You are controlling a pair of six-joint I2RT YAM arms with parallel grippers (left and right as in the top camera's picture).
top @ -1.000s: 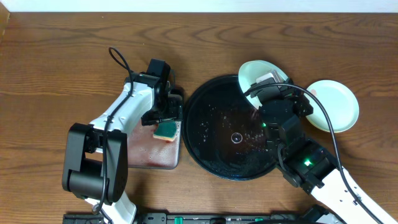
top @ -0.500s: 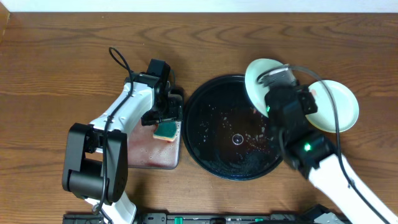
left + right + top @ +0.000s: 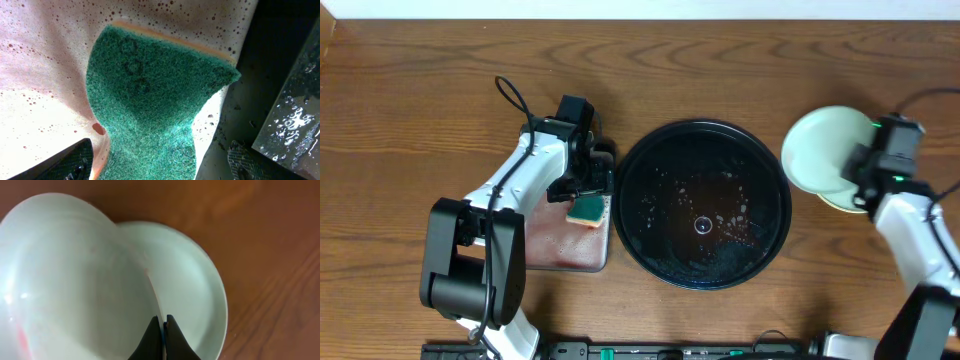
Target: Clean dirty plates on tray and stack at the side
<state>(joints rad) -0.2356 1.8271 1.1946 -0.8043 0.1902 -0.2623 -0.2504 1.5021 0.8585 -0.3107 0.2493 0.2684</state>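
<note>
The black tray lies mid-table, wet with suds and reddish specks, with no plate on it. My right gripper is shut on the rim of a pale mint plate and holds it tilted over a second pale mint plate on the table right of the tray. In the right wrist view the jaws pinch the held plate above the lower plate. A faint red smear shows at the held plate's left edge. No yellow plate shows. My left gripper is open over the green sponge.
The sponge lies in a small rectangular sponge tray with pinkish foamy water, left of the black tray. The left fingers stand either side of the sponge. Bare wood lies along the table's far side.
My right arm has carried the plate from the tray's far right rim rightward, to above the plate on the table. The left arm and sponge have not moved.
</note>
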